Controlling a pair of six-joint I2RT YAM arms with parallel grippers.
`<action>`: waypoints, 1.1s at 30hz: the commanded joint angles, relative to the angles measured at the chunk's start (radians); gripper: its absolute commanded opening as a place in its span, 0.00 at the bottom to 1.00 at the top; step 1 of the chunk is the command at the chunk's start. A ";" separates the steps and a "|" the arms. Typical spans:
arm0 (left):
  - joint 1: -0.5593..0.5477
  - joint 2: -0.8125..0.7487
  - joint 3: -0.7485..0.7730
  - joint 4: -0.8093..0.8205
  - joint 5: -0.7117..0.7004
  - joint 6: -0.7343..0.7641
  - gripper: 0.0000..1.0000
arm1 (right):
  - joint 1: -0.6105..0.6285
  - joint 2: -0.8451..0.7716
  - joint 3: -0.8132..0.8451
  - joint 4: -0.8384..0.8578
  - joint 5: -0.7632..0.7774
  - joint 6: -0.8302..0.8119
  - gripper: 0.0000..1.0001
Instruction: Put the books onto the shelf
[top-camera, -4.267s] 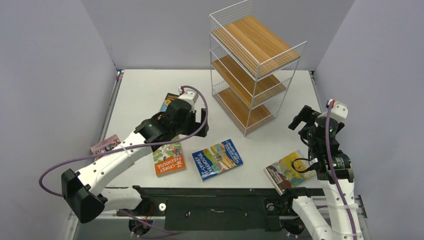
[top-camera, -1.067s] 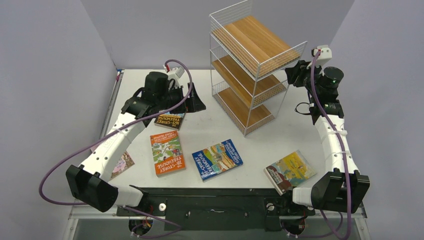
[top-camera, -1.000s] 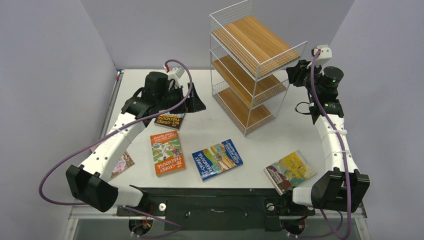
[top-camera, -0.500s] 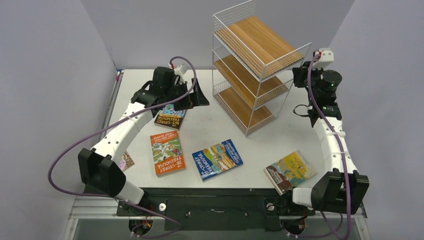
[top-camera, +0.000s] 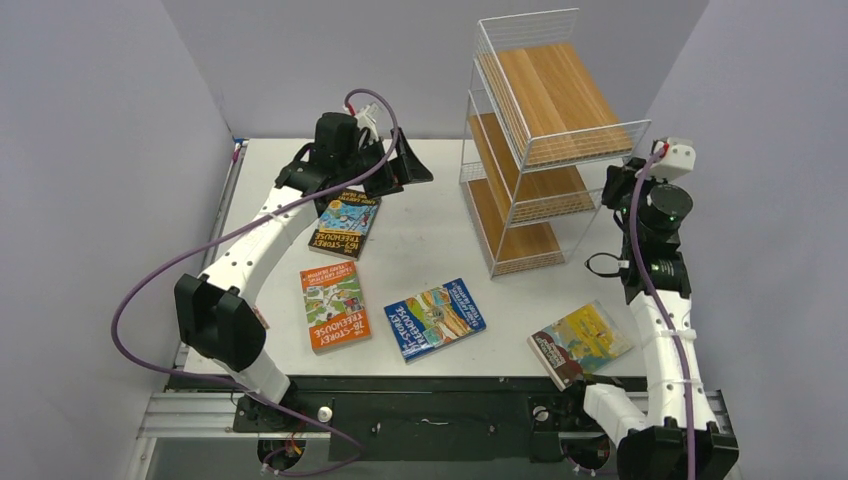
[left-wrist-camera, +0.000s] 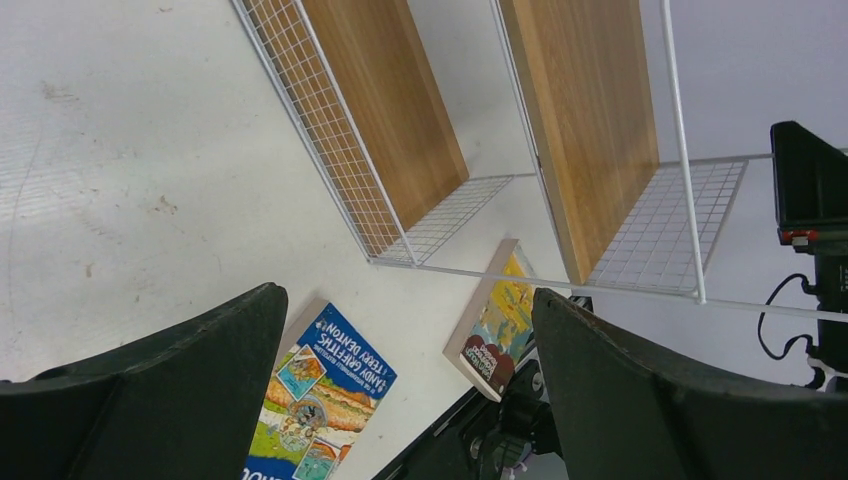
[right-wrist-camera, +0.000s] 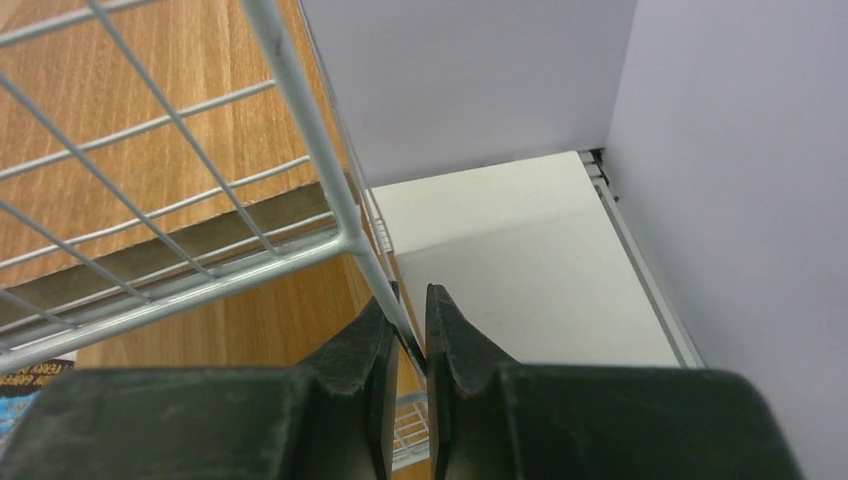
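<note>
Shelf (top-camera: 530, 205) upright, boards (top-camera: 548, 85) w/ long axis near-to-far; R gripper (right-wrist-camera: 408, 340) clamped on its wire, L gripper (left-wrist-camera: 408, 293) wide open.

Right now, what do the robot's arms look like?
Both arms are white tubes with chunky black joints: the left arm and the right arm. A purple cable loops along each one. The jaws are thick, black and wedge-shaped.

White-coated metal wire mesh frames the shelf (top-camera: 525, 32), its boards (top-camera: 550, 85) smooth, light-grained wood with a soft satin finish. The paperback books (top-camera: 435, 318) show glossy printed paper covers on a matt white table (left-wrist-camera: 120, 200), faintly scuffed and stained.
</note>
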 joint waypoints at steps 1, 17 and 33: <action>-0.015 -0.009 0.028 0.059 0.021 -0.005 0.92 | -0.005 -0.126 -0.057 -0.130 0.153 0.211 0.00; -0.078 -0.206 -0.180 0.094 -0.107 -0.046 0.90 | 0.003 -0.206 -0.084 -0.303 0.018 0.281 0.49; -0.104 -0.276 -0.257 0.103 -0.151 -0.041 0.90 | 0.032 -0.137 -0.172 -0.168 -0.332 0.472 0.51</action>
